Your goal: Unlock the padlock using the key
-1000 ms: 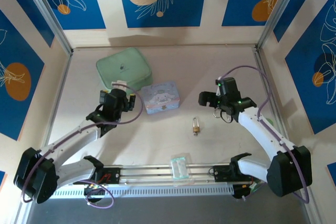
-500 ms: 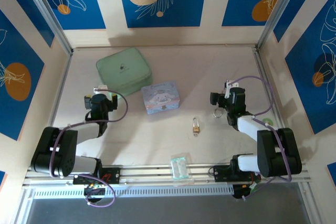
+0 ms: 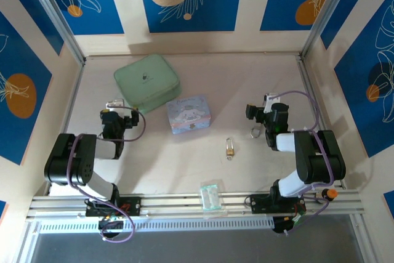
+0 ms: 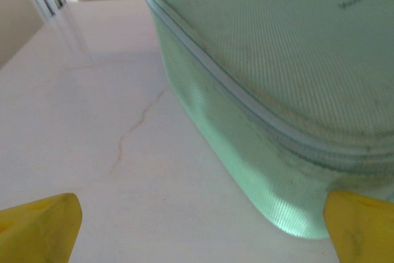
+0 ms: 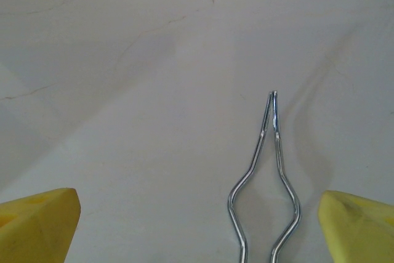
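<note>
The brass padlock lies on the table between the arms, apart from both grippers. A tiny silver bit at its near end looks like the key, too small to be sure. My right gripper is open, low over the table. The silver wire ring lies loose between its yellow fingertips, touching neither. My left gripper is open too, with bare table between its yellow fingertips, and sits far left of the padlock.
A mint-green zip case stands just ahead and right of the left gripper. The pale-blue cartoon box sits at mid-table. A clear plastic packet rests on the front rail. Walls enclose the table on three sides.
Both arms have folded back toward their bases. The left gripper drew left, away from the cartoon box. The right gripper came down toward the wire ring, which stayed on the table.
</note>
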`<action>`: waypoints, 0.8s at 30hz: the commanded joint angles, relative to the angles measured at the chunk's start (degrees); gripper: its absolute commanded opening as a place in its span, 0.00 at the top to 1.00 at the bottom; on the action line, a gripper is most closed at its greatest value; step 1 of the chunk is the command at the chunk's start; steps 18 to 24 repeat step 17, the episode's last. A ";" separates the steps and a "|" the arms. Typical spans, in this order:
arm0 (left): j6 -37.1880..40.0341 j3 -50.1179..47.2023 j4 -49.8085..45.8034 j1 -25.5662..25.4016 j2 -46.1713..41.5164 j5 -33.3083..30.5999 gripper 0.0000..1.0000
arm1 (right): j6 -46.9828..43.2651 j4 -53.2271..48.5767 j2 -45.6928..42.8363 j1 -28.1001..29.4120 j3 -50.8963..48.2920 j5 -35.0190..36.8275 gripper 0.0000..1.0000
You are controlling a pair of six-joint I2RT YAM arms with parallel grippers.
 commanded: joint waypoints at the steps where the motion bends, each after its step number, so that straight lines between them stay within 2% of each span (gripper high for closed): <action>1: 0.81 0.73 2.96 -0.15 0.47 1.86 0.00 | 0.55 3.32 -0.15 -0.13 -0.07 -1.47 0.01; 12: 1.34 0.86 2.57 -1.06 0.53 0.30 0.00 | 0.37 3.73 -0.12 0.04 -0.26 -1.25 0.01; 14: 1.35 0.91 2.59 -1.06 0.53 0.34 0.00 | 0.86 2.93 0.00 -1.03 0.12 -3.31 0.01; 24: 1.34 0.87 2.51 -1.06 0.48 0.33 0.00 | 0.29 3.33 -0.24 -0.18 -0.09 -2.01 0.01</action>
